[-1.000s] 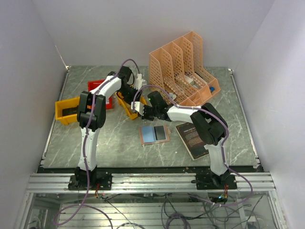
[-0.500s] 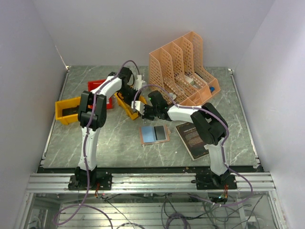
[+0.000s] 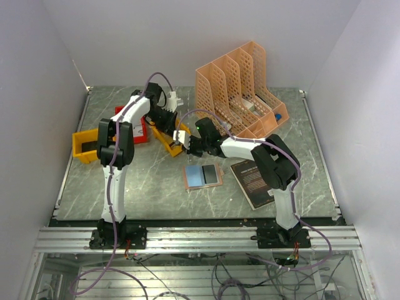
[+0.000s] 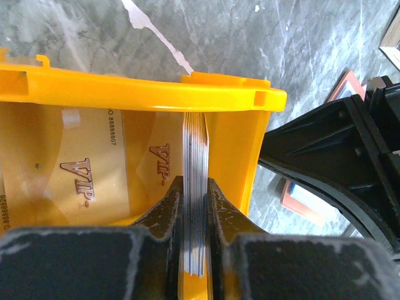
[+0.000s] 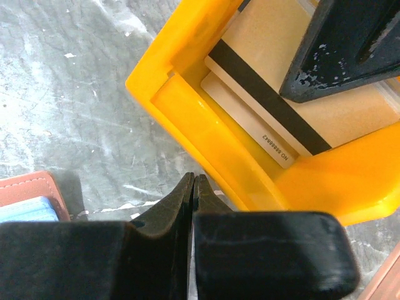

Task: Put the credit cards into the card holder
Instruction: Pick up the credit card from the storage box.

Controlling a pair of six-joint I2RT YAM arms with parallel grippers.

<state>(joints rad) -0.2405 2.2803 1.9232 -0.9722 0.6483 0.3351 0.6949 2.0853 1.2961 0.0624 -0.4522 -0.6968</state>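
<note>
Inside the yellow bin (image 4: 144,94), left claw (image 4: 195,190) clamps upright credit cards (image 4: 195,150).

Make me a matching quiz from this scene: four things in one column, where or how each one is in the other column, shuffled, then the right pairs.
Column one
1. stack of credit cards
2. card holder
3. right gripper
4. black book

Column two
A. lying open on the table, between the two arms
B. shut on nothing, just outside the yellow bin
C. pinched edge-on by the left gripper, in the yellow bin
D. lying flat, just right of the card holder

Pairs: 1-C, 2-A, 3-B, 4-D
</note>
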